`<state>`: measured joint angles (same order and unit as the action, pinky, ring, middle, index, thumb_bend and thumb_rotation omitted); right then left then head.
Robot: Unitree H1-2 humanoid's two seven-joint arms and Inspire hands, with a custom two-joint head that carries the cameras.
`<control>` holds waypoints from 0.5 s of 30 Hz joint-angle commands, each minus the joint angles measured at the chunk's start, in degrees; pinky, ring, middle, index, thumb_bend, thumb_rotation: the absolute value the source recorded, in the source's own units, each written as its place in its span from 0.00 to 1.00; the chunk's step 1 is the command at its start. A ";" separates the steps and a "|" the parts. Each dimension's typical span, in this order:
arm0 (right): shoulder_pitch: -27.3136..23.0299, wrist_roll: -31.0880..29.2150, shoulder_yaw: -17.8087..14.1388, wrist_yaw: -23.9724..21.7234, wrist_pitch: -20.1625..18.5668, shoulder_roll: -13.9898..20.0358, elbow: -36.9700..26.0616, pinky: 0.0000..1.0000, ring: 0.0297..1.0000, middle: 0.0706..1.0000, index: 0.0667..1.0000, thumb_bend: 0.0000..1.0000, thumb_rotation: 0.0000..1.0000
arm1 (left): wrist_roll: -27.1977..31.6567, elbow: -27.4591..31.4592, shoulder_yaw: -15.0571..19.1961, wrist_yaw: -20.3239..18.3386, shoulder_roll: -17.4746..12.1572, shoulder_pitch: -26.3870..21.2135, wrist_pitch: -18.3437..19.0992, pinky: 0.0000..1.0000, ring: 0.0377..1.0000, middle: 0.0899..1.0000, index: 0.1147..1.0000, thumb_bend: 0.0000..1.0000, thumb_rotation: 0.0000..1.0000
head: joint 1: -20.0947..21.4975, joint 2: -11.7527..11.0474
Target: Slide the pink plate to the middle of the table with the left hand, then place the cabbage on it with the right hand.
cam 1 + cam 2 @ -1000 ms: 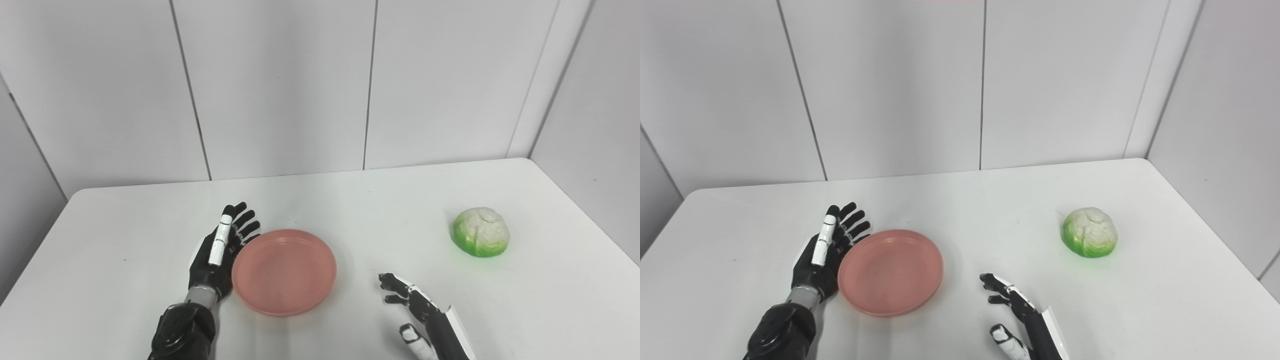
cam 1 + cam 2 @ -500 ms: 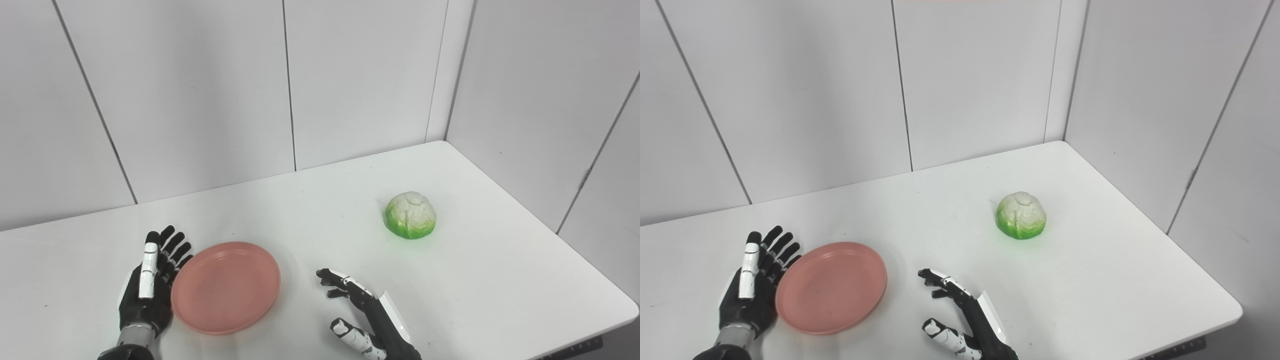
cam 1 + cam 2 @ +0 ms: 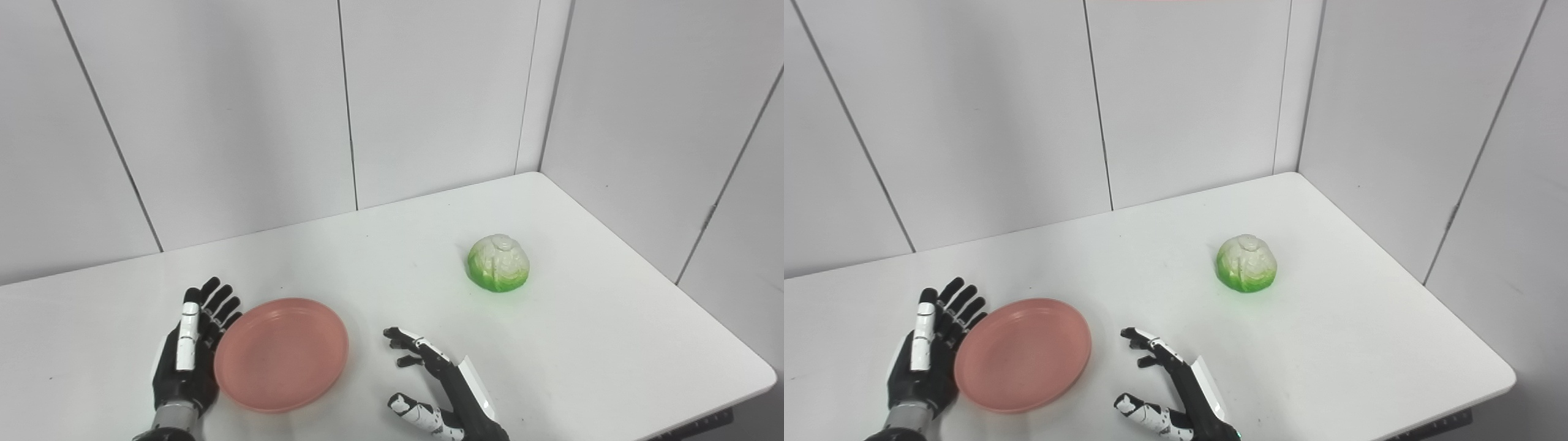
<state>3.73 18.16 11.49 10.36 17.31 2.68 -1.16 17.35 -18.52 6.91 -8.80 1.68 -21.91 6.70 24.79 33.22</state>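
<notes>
A round pink plate [image 3: 281, 353] lies flat on the white table [image 3: 582, 343], left of its middle. My left hand [image 3: 188, 346] stands edge-on against the plate's left rim, fingers straight and apart, holding nothing. A green and white cabbage [image 3: 498, 263] sits alone farther back on the right. My right hand [image 3: 438, 383] hovers low near the front edge, right of the plate and well short of the cabbage, fingers spread and empty.
The table's right edge and front right corner [image 3: 1510, 375] show in both views. White wall panels [image 3: 429, 92] close the back and the right side. Bare tabletop lies between the plate and the cabbage.
The camera has swung to the right since a second ago, shifting the whole picture left. The plate, the cabbage and both hands have barely moved on the table.
</notes>
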 commanded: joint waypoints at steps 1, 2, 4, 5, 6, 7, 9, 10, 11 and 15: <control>-1.53 1.38 -1.10 1.61 -2.64 -5.17 -5.35 0.69 0.80 0.83 0.81 0.70 0.75 | -0.75 1.29 -0.56 0.31 -0.02 -0.20 -0.30 0.86 0.86 0.86 0.81 0.79 0.82 | -0.21 0.03; -1.63 2.66 -1.50 2.01 -4.11 -4.88 -7.45 0.68 0.80 0.84 0.81 0.69 0.74 | -0.73 1.52 -0.68 0.33 0.02 -0.09 -0.19 0.87 0.86 0.86 0.82 0.77 0.83 | -0.38 0.03; -2.08 5.14 -2.36 2.13 -6.91 -4.10 -11.17 0.68 0.80 0.84 0.81 0.68 0.74 | -0.67 1.89 -0.74 0.65 0.12 0.07 0.18 0.87 0.87 0.86 0.82 0.77 0.83 | -0.31 0.04; -2.67 7.34 -3.03 1.75 -8.58 -3.21 -13.40 0.69 0.81 0.85 0.82 0.72 0.71 | -0.65 1.91 -0.71 0.83 0.14 0.09 0.36 0.85 0.85 0.84 0.81 0.78 0.81 | -0.23 -0.02; -3.35 9.63 -3.75 1.14 -10.16 -2.29 -15.33 0.70 0.83 0.86 0.83 0.76 0.69 | -0.61 1.85 -0.67 0.92 0.15 0.07 0.44 0.84 0.84 0.83 0.81 0.79 0.80 | -0.18 -0.08; -3.79 11.23 -4.27 0.62 -11.26 -1.77 -16.60 0.71 0.83 0.87 0.83 0.79 0.67 | -0.58 1.80 -0.64 0.96 0.16 0.05 0.48 0.84 0.84 0.83 0.80 0.79 0.79 | -0.18 -0.08; -5.13 13.89 -5.37 -1.91 -14.07 -0.07 -19.17 0.73 0.85 0.88 0.84 0.83 0.65 | -0.35 1.64 -0.65 0.82 0.15 -0.05 0.32 0.83 0.83 0.82 0.80 0.79 0.79 | -0.27 -0.31; -5.95 15.11 -5.93 -3.50 -15.70 1.03 -20.59 0.76 0.86 0.90 0.86 0.87 0.60 | -0.20 1.56 -0.64 0.69 0.16 -0.11 0.22 0.83 0.83 0.82 0.80 0.79 0.79 | -0.27 -0.31; -7.72 15.99 -6.84 -6.41 -18.24 3.08 -22.66 0.76 0.86 0.90 0.87 0.88 0.60 | -0.23 1.50 -0.73 0.58 0.12 -0.20 0.05 0.83 0.83 0.82 0.80 0.79 0.79 | -0.41 -0.45; -13.96 18.37 -9.03 -14.76 -24.27 9.95 -26.19 0.78 0.90 0.93 0.86 0.95 0.49 | -0.84 1.55 -0.98 1.13 0.28 -0.29 0.20 0.87 0.85 0.82 0.79 0.78 0.80 | -0.80 -0.64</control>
<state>-6.26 35.39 2.91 -2.30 -5.20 11.19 -24.82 16.85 -17.35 6.23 -8.15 1.59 -21.23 6.81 24.17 32.61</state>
